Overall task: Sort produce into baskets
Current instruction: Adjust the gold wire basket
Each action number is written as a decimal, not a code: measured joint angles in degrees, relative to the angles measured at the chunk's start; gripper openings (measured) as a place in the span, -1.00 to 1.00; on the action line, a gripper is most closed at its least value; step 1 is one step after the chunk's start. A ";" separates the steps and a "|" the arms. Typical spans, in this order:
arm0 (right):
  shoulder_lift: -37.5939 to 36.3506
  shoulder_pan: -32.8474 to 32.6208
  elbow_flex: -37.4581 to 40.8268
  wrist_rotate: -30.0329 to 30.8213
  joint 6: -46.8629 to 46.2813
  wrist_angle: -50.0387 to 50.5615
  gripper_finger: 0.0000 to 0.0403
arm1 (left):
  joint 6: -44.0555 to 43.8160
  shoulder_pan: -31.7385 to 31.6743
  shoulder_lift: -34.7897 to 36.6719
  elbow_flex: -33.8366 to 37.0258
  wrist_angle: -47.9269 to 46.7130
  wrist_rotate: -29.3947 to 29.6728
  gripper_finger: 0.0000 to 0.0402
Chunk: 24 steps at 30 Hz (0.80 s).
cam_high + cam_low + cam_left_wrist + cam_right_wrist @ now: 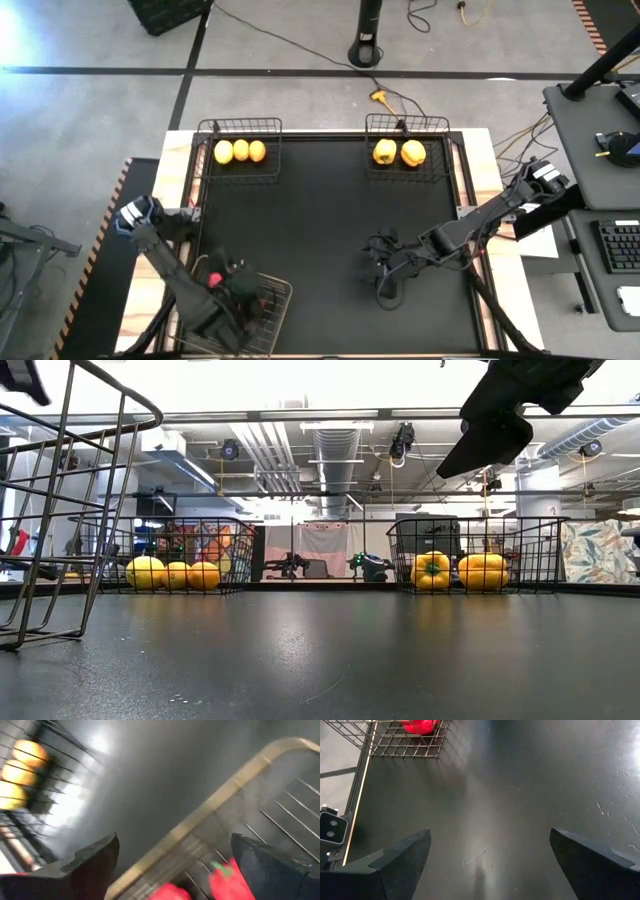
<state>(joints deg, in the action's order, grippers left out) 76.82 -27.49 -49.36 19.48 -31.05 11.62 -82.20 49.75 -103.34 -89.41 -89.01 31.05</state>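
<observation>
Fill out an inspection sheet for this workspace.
Surface: black table, bare in the middle.
Job's things: three citrus fruits in the far-left basket; two yellow peppers in the far-right basket; red peppers in the near-left basket.
Clutter: nothing seen.
Grippers: left gripper open over the near-left basket; right gripper open over bare table.
Cables: on the floor beyond the table.
Surroundings: desk with keyboard at right.

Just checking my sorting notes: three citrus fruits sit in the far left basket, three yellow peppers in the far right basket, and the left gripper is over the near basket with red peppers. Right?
Not quite. The far right basket holds two yellow peppers, not three, as the high view shows. The three citrus fruits in the far left basket and the left gripper over the near basket with red peppers are correct.
</observation>
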 joint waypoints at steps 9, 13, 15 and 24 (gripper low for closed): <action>-0.04 0.00 -0.02 0.01 0.93 -0.17 0.99 | 6.82 -10.48 8.72 11.09 -0.51 1.01 0.69; -0.04 0.01 -0.02 0.04 1.13 -0.13 0.99 | 8.53 -16.06 14.27 17.58 -0.82 -4.21 0.64; -0.04 0.00 -0.02 0.05 1.08 -0.08 0.99 | 8.73 -18.89 17.25 21.41 -0.95 -9.33 0.62; -0.04 -0.02 -0.02 0.03 -0.90 0.10 0.99 | 6.81 -22.22 24.36 29.20 1.64 -28.46 0.55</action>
<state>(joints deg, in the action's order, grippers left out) 76.77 -27.50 -49.39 19.51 -31.95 11.72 -75.39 27.53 -78.98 -60.20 -87.37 2.59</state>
